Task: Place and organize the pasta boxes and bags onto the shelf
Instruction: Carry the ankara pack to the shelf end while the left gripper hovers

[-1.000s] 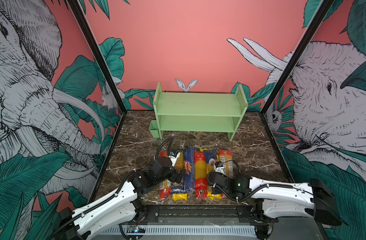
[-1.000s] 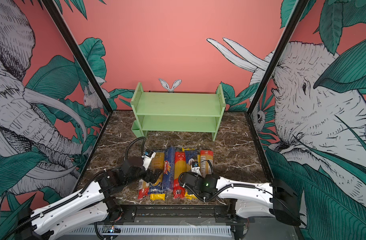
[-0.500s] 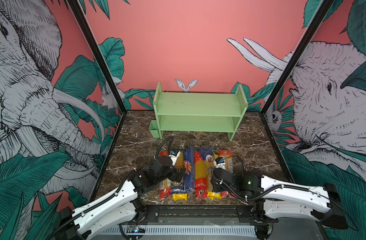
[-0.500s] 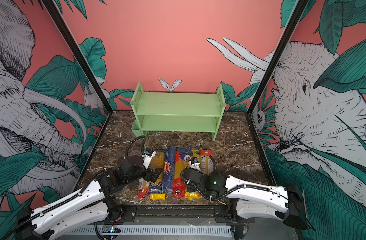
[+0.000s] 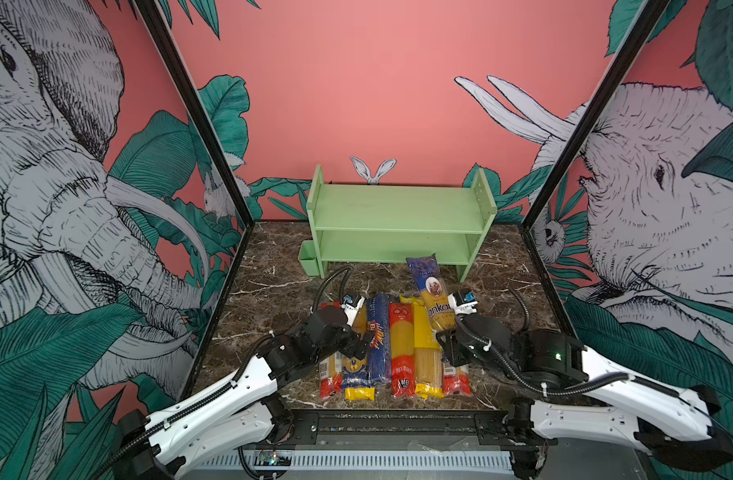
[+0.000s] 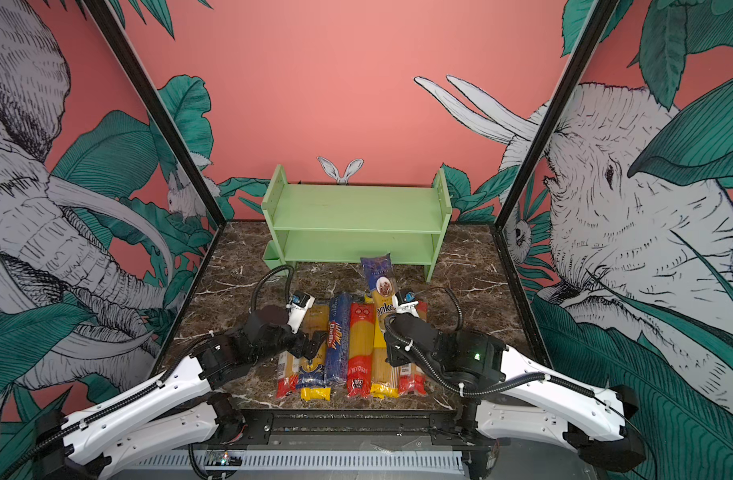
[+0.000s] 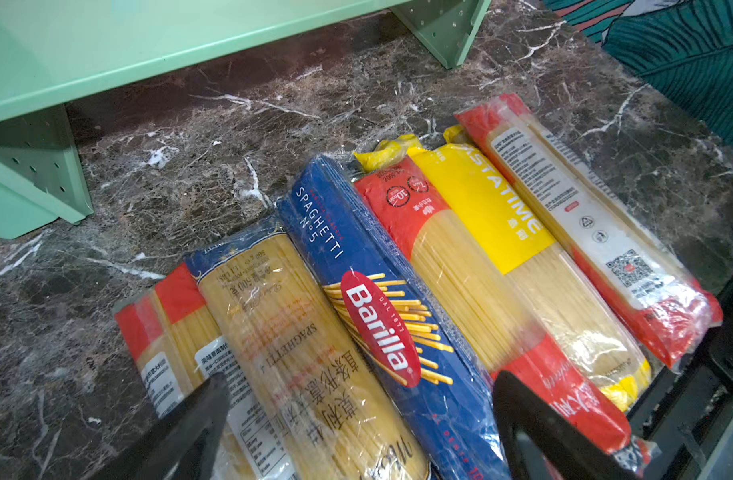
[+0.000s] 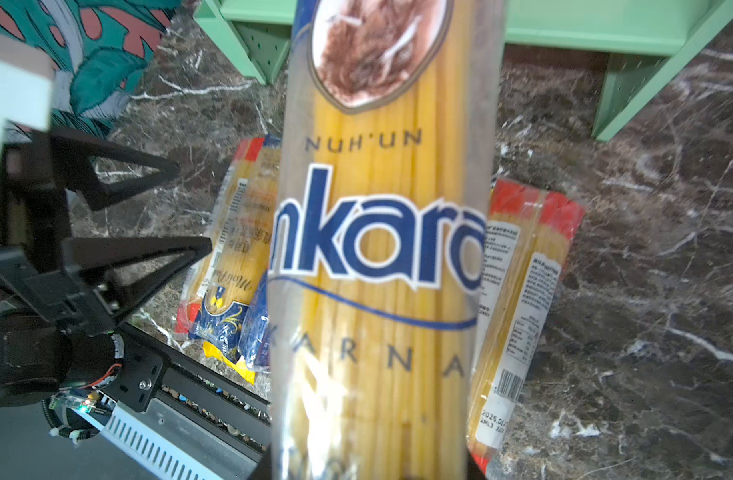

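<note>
Pasta run, opening lift: my right tool (image 5: 447,341) is clamped narrow on the near end of one spaghetti pack (image 5: 433,291). The pack is raised off the table (image 5: 273,299) and tilted, with its far end aimed at the pale green shelf (image 5: 398,208). In both top views that end hangs just in front of the lower tier; I cannot tell whether it touches. Neither tier holds anything yet.

The pack is long and narrow, with yellow strands under clear, glossy film. It has a dark blue far end, an oval food picture and big blue lettering across the middle.

My worry is the grip. The pack is held near one end, so almost all its length hangs beyond the tool, and the slick film could let it swing down or slide out. If I push ahead at this tilt, the leading end could jam against the shelf edge and snap strands.

My left tool (image 7: 360,378) stands wide open above the row of packs lying side by side on the table. It straddles the dark blue Barilla pack (image 7: 356,266) and its clear-wrapped neighbour (image 7: 269,307). If it closes from there, it could pinch both or push the row askew.
</note>
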`<state>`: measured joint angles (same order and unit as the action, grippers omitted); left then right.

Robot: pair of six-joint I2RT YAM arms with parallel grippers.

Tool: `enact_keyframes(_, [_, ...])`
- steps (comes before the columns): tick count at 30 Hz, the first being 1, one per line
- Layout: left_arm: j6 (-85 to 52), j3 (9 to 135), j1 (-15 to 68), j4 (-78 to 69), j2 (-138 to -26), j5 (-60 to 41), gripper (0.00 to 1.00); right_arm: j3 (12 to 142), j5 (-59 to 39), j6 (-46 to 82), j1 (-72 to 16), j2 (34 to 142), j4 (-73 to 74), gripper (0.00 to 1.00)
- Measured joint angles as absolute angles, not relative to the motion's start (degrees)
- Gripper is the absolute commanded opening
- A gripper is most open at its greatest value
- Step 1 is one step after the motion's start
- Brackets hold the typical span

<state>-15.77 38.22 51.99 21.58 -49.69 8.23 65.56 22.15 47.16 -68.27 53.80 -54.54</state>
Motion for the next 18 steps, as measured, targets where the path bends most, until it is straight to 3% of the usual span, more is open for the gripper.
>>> enact_keyframes(7, [-14.17,41.39,51.99,21.56,-52.29,8.71,0.99,79.22,23.14,38.87,-61.78,57.89,-59.51,0.16])
enact_keyframes(18, [-10.28,48.9,51.99,21.76,-60.4,8.95,0.99,105.03,17.52,22.63,-41.93,77.34,-60.55,0.16])
